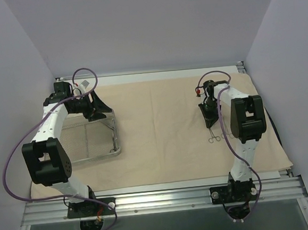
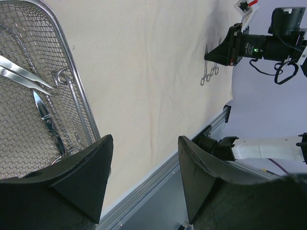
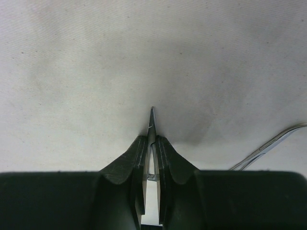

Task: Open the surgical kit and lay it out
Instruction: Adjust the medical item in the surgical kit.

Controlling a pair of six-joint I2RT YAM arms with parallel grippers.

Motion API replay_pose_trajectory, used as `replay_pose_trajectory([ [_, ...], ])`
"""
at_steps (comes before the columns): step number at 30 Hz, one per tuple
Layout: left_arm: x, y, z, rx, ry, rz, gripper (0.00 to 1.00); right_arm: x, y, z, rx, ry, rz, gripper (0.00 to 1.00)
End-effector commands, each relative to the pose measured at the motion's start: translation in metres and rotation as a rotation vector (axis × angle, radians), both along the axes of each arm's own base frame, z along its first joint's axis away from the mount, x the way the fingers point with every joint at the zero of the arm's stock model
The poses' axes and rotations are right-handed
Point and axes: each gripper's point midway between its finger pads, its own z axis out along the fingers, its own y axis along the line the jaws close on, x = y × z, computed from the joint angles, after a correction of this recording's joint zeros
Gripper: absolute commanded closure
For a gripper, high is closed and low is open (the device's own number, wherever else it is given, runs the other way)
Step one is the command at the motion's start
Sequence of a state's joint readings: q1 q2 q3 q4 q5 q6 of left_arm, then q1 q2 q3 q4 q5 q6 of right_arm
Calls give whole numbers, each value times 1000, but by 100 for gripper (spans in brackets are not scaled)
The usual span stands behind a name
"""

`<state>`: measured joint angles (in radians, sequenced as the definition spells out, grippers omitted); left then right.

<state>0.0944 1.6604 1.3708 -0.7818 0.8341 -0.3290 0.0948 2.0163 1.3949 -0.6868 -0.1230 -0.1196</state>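
Observation:
The beige cloth wrap point(image 1: 160, 125) lies spread flat over the table. The wire-mesh tray point(image 1: 115, 134) sits on its left part and holds tweezers point(image 2: 24, 74) and scissors point(image 2: 48, 120). My left gripper point(image 2: 144, 143) hangs open and empty beside the tray's right rim point(image 2: 79, 100). My right gripper point(image 3: 152, 139) is shut on a thin metal instrument point(image 3: 152, 120), whose pointed tip sticks out toward the cloth point(image 3: 144, 57). It sits low over the right part of the cloth point(image 1: 210, 122). Ring-handled instruments point(image 1: 215, 137) lie on the cloth just near it.
An aluminium rail point(image 1: 166, 196) runs along the near table edge with both arm bases on it. Purple-white walls close in the sides and back. A curved end of another instrument point(image 3: 268, 148) shows at the right in the right wrist view.

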Motion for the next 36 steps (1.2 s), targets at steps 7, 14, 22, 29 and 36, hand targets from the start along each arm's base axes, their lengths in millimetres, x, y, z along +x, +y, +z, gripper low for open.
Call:
replay_pose_trajectory([
  [7,-2,2,17,8,-67,-2,35,3,-18,-6,4,40,-90,100],
  [14,-1,3,15,17,-62,0,35,9,-26,-5,-28,29,-80,100],
  [22,1,3,15,10,-62,5,35,23,-18,13,-17,-21,-59,100],
  [29,1,3,13,9,-52,12,35,22,-9,27,8,-46,-62,99],
  [36,-1,2,10,8,-41,15,35,26,-5,12,20,-29,-86,100],
])
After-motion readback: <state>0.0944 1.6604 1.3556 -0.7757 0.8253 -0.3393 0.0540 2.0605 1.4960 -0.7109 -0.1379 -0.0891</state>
